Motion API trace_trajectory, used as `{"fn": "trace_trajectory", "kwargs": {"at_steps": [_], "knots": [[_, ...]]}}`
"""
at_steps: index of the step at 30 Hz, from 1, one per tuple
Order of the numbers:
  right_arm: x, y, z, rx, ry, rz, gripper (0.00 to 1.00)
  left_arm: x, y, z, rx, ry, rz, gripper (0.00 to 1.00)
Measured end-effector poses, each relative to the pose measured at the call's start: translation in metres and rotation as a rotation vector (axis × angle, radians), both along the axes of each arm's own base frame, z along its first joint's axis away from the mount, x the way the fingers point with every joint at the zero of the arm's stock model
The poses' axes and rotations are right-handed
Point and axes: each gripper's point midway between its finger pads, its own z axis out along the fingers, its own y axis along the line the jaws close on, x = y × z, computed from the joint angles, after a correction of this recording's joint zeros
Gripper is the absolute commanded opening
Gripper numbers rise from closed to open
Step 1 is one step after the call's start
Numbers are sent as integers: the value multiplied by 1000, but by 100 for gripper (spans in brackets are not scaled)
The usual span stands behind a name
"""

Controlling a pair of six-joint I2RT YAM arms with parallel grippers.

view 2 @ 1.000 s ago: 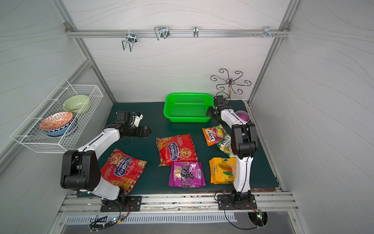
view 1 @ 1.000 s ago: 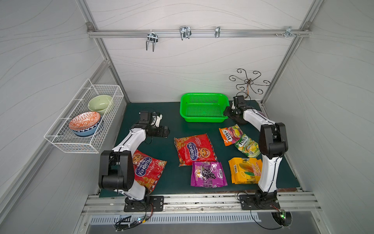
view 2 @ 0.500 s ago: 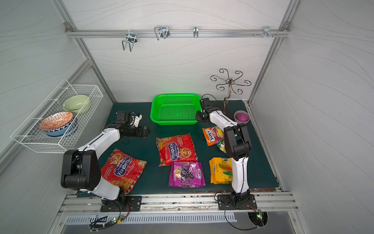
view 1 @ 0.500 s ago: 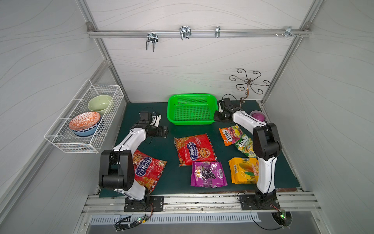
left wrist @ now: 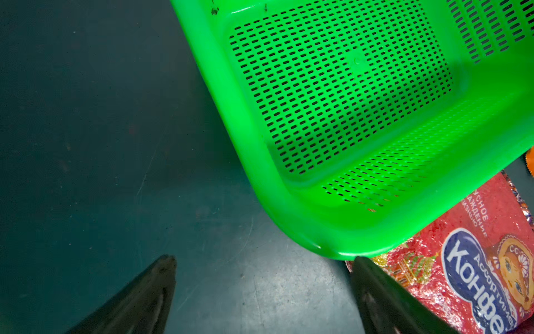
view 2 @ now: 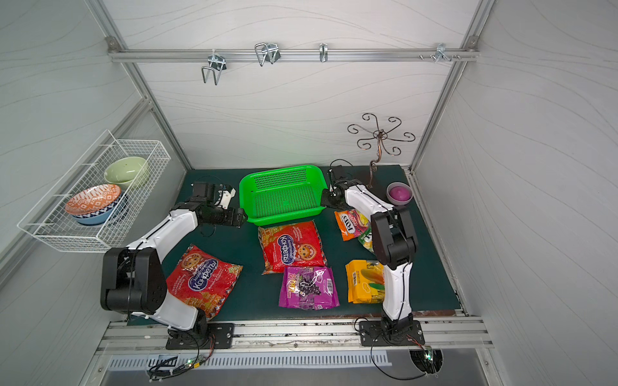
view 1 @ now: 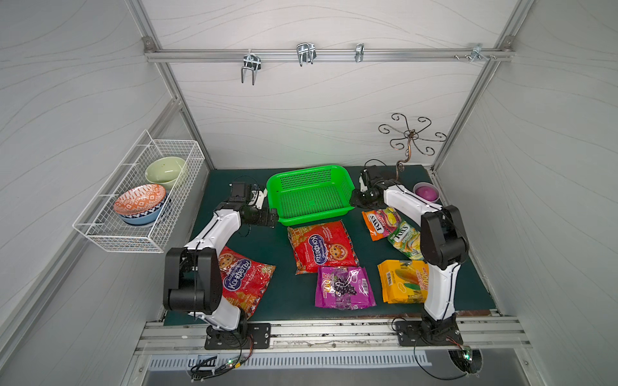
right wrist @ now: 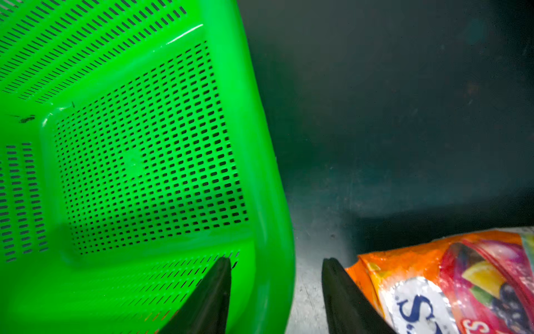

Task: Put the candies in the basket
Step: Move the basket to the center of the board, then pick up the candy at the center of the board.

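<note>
**Top views.** The basket stands at the rear centre of the mat, between the two grippers.
- The left gripper sits at the basket's near left corner.
- The right gripper sits at the basket's right wall.

All six candies lie flat on the mat, outside the basket:
- The centre red bag is just in front of the basket.
- The purple bag touches the near edge of the centre red bag.
- The second red bag lies by the left arm's base.
- The small orange bag and the small green-yellow bag touch each other beside the right arm.
- The yellow-orange bag is the nearest bag on the right and is partly covered by the right arm.

**Left wrist view.** The left gripper is spread wide. Its fingers hold nothing, and only bare mat lies between them. The basket's corner rim is just ahead of them. The centre red bag shows beyond that corner.

**Right wrist view.** The right gripper straddles the basket's rim.
- One finger is inside the wall and the other is outside.
- A strip of mat shows between the rim and the outer finger, so the jaws are parted and not clamped.
- The angle does not show whether the inner finger touches the wall.
- The small orange bag lies just beside the outer finger.
</note>
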Motion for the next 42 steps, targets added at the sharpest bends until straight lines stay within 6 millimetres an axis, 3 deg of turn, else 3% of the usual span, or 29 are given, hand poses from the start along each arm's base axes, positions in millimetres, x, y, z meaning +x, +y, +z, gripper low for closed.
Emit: {"fn": "trace_trajectory", "kwargs": {"at_steps": [4,7,12,16,21,26,34,37,42], "knots": [[-7,-2,9,-2,9,12,58,-1,-3,2,-19,0,-10,91],[-19,-6,30,-2,-24,44,61,-6,-5,7,-48,3,-15,91],[-57,-16,78,27,-127,129,66,-28,-20,23,-136,52,-73,90],[-104,-14,88,78,-196,276,67,-56,-35,27,-222,124,-136,85],[-144,3,56,97,-180,490,65,-87,-48,9,-321,231,-137,67],[-155,6,28,119,-139,525,57,-110,-64,-16,-421,344,-101,45],[-168,4,-30,138,-39,482,55,-101,-90,-38,-434,390,-103,44],[-169,7,-40,144,-20,471,54,-96,-91,-53,-407,409,-80,43],[-166,11,-50,145,-9,463,46,-80,-89,-58,-385,371,-54,42]]}}
